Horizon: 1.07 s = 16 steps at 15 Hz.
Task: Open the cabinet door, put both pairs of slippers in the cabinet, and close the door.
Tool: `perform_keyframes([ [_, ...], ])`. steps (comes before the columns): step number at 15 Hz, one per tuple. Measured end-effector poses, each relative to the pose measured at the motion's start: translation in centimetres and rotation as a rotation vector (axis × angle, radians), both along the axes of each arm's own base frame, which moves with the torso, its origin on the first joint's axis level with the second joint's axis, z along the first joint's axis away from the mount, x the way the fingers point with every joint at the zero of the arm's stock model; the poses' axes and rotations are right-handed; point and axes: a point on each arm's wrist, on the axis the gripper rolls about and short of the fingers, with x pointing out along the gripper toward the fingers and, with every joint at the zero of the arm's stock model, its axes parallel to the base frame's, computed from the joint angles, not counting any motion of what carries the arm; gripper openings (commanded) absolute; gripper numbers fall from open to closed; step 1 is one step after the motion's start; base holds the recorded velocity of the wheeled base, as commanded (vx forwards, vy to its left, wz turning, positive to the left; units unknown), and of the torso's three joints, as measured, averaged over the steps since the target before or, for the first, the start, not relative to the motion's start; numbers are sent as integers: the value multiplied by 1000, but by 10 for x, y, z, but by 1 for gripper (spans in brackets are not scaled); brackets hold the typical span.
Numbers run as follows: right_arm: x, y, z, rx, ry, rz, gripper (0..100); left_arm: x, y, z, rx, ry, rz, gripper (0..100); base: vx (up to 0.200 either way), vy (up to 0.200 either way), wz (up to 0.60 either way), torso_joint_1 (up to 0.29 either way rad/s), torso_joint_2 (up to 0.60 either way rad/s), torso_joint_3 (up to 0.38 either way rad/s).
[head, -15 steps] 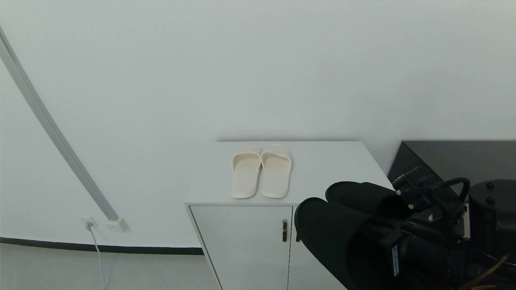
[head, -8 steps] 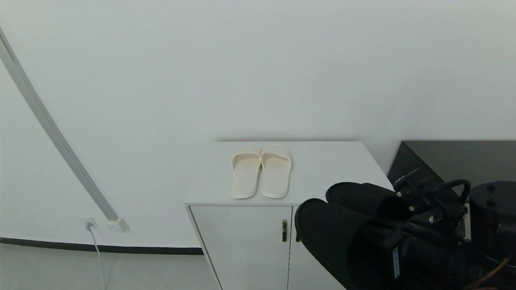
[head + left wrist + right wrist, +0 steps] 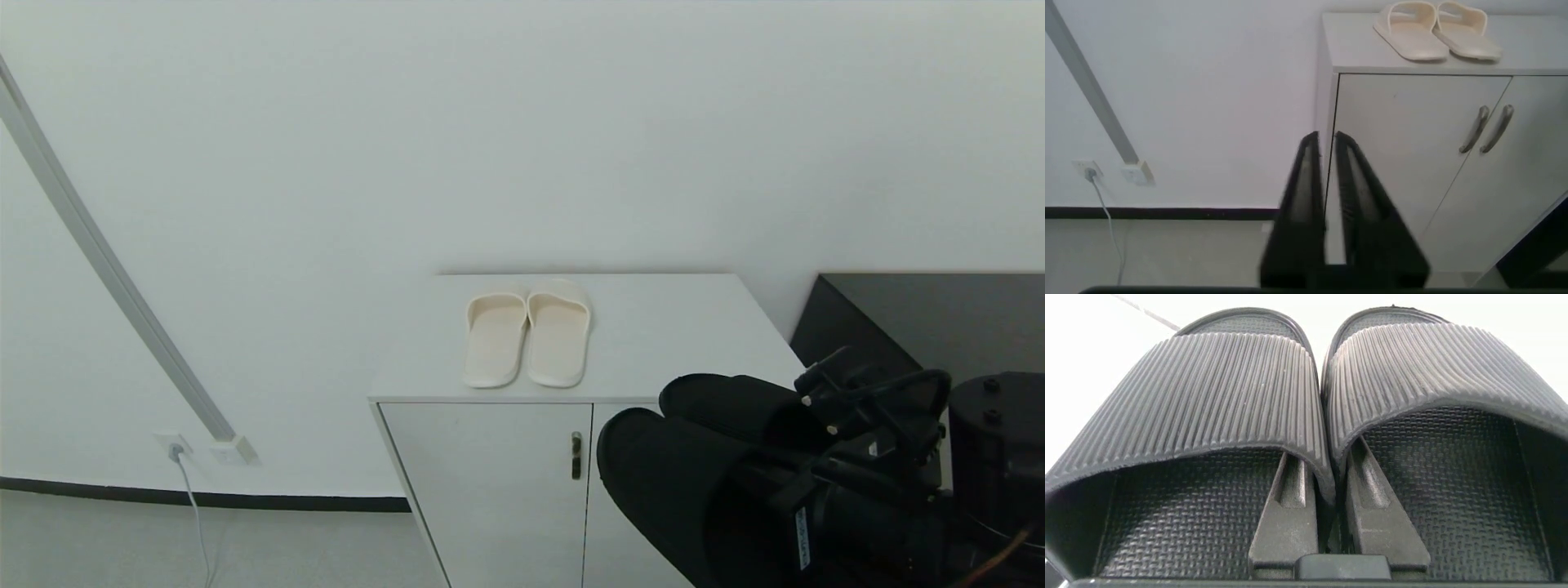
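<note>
A white cabinet stands against the wall with both doors closed; its two handles sit side by side at the middle seam. A cream pair of slippers lies on the cabinet top. A black pair of slippers hangs in front of the cabinet's right door, soles side by side. My right gripper is shut on the black pair's two inner walls. My left gripper is low, left of the cabinet and facing it, shut with nothing in it.
A dark tabletop adjoins the cabinet on the right. On the wall to the left run a slanting grey conduit and a socket with a white cable. Bare floor lies left of the cabinet.
The whole head view has shifted a little, so the cabinet shows slightly higher. The black slippers stay in my right gripper at the same spot in the picture.
</note>
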Motion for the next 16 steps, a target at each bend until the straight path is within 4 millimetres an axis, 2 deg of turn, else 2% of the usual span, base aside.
perform_keyframes([
  [5,-1,0,-2,-7,7,7,0,0,0,0,3,0,0,100,0,0,0,-191,424,242],
  [16,-4,0,-6,-26,9,24,0,0,0,0,3,0,0,100,0,0,0,-210,532,317],
])
